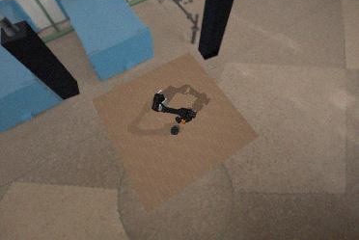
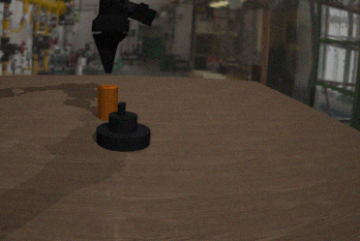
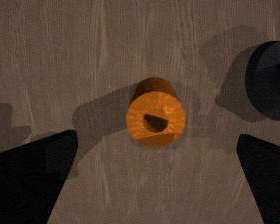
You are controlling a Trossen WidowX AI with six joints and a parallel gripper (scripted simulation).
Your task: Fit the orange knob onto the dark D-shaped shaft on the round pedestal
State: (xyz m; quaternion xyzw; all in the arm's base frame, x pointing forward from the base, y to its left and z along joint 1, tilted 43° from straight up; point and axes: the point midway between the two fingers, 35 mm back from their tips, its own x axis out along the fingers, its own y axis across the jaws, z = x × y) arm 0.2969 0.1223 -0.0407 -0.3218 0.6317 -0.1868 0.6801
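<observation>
The orange knob (image 1: 183, 121) (image 2: 107, 103) (image 3: 141, 117) stands upright on the table, its D-shaped hole facing up. In the wrist view the flat side of the hole runs along its upper right, slanting down to the right. My gripper (image 2: 108, 71) (image 3: 160, 142) is open and empty above the knob, with one finger on either side of it in the wrist view. The dark round pedestal (image 1: 175, 130) (image 2: 123, 140) (image 3: 273, 102) stands close beside the knob, cut off by the right edge of the wrist view. Its thin shaft (image 2: 122, 107) is bare; its flat side cannot be made out.
The wooden table top (image 1: 145, 177) (image 2: 218, 183) (image 3: 31, 60) carries the knob and pedestal, with the arm's shadow across it. Black pillars (image 1: 214, 23) and blue blocks (image 1: 111, 23) stand beyond the table in the top view.
</observation>
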